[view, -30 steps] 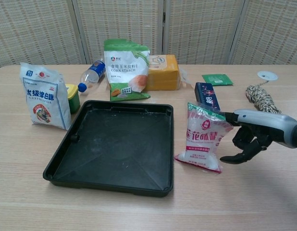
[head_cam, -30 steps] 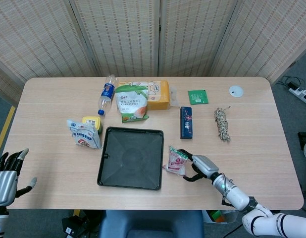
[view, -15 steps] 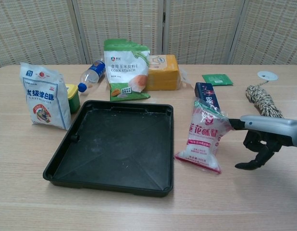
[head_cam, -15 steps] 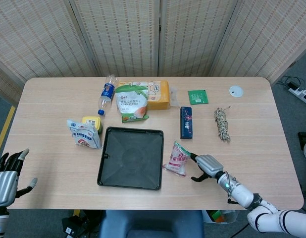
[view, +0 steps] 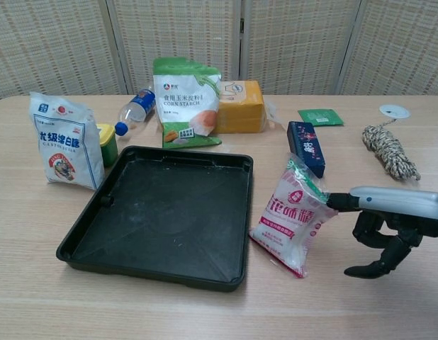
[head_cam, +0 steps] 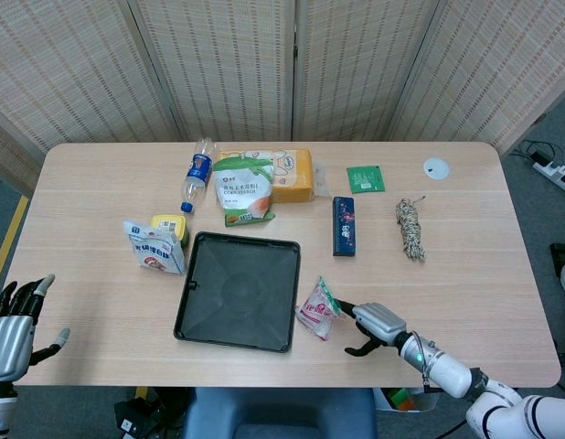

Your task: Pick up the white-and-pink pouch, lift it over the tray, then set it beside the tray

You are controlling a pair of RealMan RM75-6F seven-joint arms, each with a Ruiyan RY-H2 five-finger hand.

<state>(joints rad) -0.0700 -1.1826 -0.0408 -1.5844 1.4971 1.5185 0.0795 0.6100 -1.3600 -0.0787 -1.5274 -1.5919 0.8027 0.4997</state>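
Note:
The white-and-pink pouch (head_cam: 315, 309) (view: 290, 216) stands tilted on the table, its lower edge on the wood, just off the right rim of the black tray (head_cam: 237, 293) (view: 162, 212). My right hand (head_cam: 374, 325) (view: 385, 219) is right of the pouch, low over the table near the front edge. One outstretched fingertip (view: 332, 202) meets the pouch's right edge and keeps it propped up; the other fingers curl underneath with nothing in them. My left hand (head_cam: 13, 325) hangs beyond the table's front left corner, fingers apart and holding nothing.
Behind the tray are a corn starch bag (head_cam: 243, 187) (view: 186, 103), a yellow box (head_cam: 292, 174) and a bottle (head_cam: 197, 174). A blue-and-white bag (head_cam: 154, 245) (view: 63, 142) stands left of it. A dark blue case (head_cam: 344, 225) and a rope bundle (head_cam: 410, 229) lie further back on the right.
My right hand has drawn back toward the front edge, and the pouch has come with it, tilting more. The tray has shifted slightly left and turned a little.

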